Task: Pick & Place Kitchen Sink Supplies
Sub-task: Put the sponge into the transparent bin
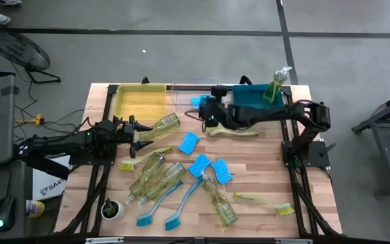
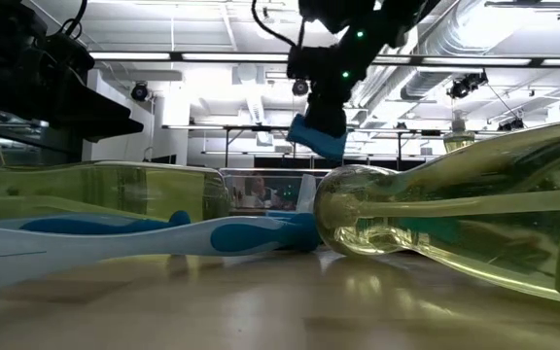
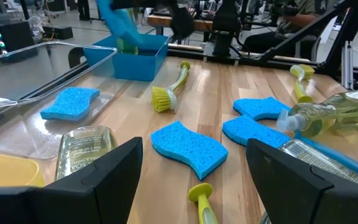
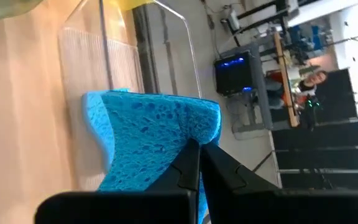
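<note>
Both fingers of the right gripper (image 4: 197,163) pinch a blue sponge (image 4: 151,140), lifted beside the clear bin (image 1: 185,94). Left gripper (image 1: 141,132) hovers open near a soap bottle (image 1: 164,125).

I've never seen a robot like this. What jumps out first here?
The right gripper holds a blue sponge pinched in the air above the clear bin at the table's far edge. Below it, soap bottles, brushes and more sponges lie scattered across the wooden table. The left gripper waits open by a bottle.
</note>
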`<action>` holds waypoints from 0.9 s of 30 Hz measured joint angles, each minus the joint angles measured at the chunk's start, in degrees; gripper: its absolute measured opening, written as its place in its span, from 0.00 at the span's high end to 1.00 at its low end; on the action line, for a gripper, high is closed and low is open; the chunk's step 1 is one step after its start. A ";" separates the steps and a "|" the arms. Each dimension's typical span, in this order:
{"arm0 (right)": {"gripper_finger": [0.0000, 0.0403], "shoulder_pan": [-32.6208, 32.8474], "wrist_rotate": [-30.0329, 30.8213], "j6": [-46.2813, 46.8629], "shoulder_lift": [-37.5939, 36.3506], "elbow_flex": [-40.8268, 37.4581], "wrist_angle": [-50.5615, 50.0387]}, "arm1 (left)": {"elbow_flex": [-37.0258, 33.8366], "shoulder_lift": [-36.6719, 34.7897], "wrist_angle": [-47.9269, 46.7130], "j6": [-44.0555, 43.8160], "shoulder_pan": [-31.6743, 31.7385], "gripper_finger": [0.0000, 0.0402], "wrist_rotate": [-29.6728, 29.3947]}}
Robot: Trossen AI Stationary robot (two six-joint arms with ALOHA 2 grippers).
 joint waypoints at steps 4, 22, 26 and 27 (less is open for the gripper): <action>1.00 -4.10 -6.17 -3.27 1.26 3.80 0.25 | 0.00 0.00 0.00 -0.02 0.01 0.30 0.00; 1.00 -20.86 -38.30 -10.04 8.59 12.33 -5.51 | 0.00 0.00 0.00 0.00 0.02 0.30 0.00; 1.00 -22.63 -39.54 -9.19 8.94 12.32 -5.66 | 0.00 -0.01 0.00 0.00 0.01 0.30 0.00; 1.00 -22.87 -39.80 -8.85 8.94 12.32 -5.90 | 0.00 0.00 0.00 -0.01 0.02 0.30 0.00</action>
